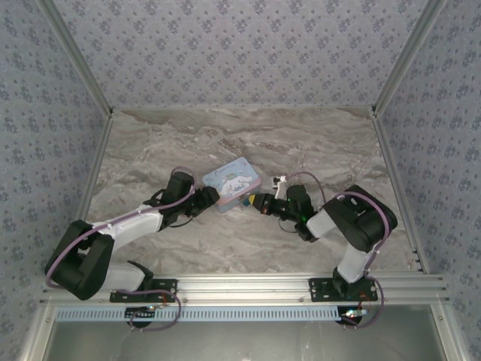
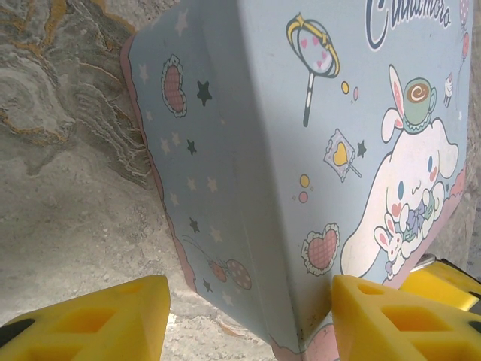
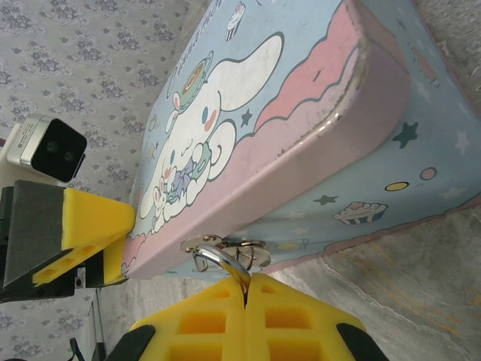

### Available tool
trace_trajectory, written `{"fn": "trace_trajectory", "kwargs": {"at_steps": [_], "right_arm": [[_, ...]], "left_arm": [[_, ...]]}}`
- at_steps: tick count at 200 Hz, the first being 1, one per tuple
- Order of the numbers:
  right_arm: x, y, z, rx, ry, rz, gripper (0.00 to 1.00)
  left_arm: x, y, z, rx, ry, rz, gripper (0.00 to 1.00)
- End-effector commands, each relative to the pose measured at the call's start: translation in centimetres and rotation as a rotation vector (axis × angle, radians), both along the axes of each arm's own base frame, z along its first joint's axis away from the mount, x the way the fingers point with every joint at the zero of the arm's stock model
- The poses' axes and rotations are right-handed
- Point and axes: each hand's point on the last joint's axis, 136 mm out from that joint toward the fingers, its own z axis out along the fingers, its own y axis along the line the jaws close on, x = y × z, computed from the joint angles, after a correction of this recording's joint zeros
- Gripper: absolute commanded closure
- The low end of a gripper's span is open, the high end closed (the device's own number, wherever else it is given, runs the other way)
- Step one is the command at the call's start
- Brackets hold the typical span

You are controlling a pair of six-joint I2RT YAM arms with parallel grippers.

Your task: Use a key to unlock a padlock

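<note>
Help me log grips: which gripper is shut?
The right gripper: its yellow fingers meet, pinching a thin silvery metal piece by the tin. The left gripper has its fingers apart around the tin's corner.

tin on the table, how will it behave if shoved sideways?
Tin probably rigid: crisp rolled rim, paint worn to bare metal at the edge. Likely slides, not tips: low and broad on a smooth table. Might pivot, since the right end effector pinches a metal loop at its front.
</note>
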Motion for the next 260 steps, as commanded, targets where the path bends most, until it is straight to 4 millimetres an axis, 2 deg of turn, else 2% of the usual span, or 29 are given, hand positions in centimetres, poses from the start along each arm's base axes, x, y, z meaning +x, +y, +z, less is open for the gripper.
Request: {"fn": "trace_trajectory", "kwargs": {"at_steps": [1, 45, 85, 112, 146, 182, 226, 260], "right_arm": [[-0.1, -0.8, 0.5, -0.023, -0.024, -0.016, 0.97], [-1.4, -1.6, 1.7, -0.055, -0.017, -0.012, 0.97], [-3.1, -3.1, 3.2, -0.165, -0.024, 0.01, 0.97], [-4.4, -4.7, 4.4, -0.256, -0.037, 0.011, 0.97], [-5.8, -6.5, 5.6, -0.287, -0.032, -0.016, 0.97], [-7.5, -8.7, 5.7, -0.412, 0.007, -0.025, 0.97], [-9.3, -11.0, 5.7, -0.54, 0.081, -0.024, 0.98], [-9.7, -11.4, 5.6, -0.592, 0.115, -0.007, 0.99]], "left_arm": [[-1.3, 1.9, -2.6, 0.1, 0.085, 0.024, 0.43], [-0.5, 2.7, -2.6, 0.108, 0.088, 0.032, 0.43], [0.8, 3.7, -2.3, 0.11, 0.075, 0.042, 0.42], [2.0, 3.9, -1.5, 0.105, 0.04, 0.028, 0.36], [3.3, 4.2, 1.0, 0.094, -0.043, 0.039, 0.23], [3.7, 6.3, 4.6, 0.059, -0.17, 0.116, 0.16], [2.0, 10.0, 9.6, 0.107, -0.367, 0.221, 0.04], [-0.1, 12.3, 11.0, 0.129, -0.425, 0.277, 0.01]]}}
